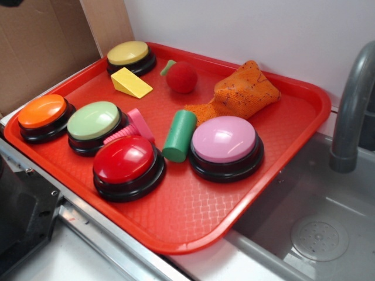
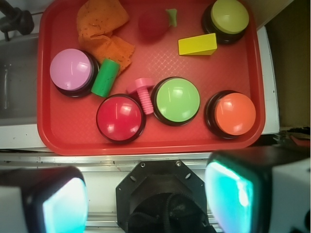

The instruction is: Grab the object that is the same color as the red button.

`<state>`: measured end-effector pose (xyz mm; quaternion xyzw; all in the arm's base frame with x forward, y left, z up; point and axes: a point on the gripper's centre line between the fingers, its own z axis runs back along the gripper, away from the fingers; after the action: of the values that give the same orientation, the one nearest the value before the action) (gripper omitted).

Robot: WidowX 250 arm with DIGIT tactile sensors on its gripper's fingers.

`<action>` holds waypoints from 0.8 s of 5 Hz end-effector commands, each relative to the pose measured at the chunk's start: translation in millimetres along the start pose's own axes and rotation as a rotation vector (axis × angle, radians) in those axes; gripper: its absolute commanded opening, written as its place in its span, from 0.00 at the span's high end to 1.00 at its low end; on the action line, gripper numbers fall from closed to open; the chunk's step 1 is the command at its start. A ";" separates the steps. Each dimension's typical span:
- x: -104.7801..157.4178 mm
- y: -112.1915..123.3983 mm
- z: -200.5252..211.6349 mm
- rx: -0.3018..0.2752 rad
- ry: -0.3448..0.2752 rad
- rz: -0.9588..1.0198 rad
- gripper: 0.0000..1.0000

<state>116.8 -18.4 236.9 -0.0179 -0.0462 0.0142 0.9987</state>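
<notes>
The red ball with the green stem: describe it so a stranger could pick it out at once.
Start at the red tray and go to its back edge. Between the yellow button and the crumpled orange cloth lies the small red ball. It is matte, has a short green stem, and has no black base, unlike the glossy red button at the front.

A red tray [image 1: 281, 193] is sitting on the worktop beside a grey sink [image 1: 328, 234] with its faucet [image 1: 351, 111]. Five non-target buttons are resting on the tray: yellow [image 1: 128, 53] at the far edge, orange [image 1: 41, 111] and pale green [image 1: 93, 120] side by side, red, and pink [image 1: 224, 139]. A yellow wedge [image 1: 131, 83] is lying near the yellow button. A green cylinder [image 1: 180, 135] is lying just beside the pink button. A pink ridged toy [image 1: 130, 130] is lying against the green button. A crumpled orange cloth [image 1: 240, 93] is lying at the far side. Brown cardboard [image 1: 47, 41] is standing behind the tray.
</notes>
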 end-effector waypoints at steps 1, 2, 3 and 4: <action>0.0 0.0 0.0 0.000 0.000 0.000 0.00; 16.0 2.3 -8.8 -0.045 -0.027 0.147 0.00; 39.0 1.9 -26.4 -0.056 -0.053 0.248 0.00; 72.3 6.6 -49.7 -0.041 -0.108 0.401 0.00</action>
<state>188.7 -12.7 186.2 -0.0415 -0.0757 0.2126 0.9733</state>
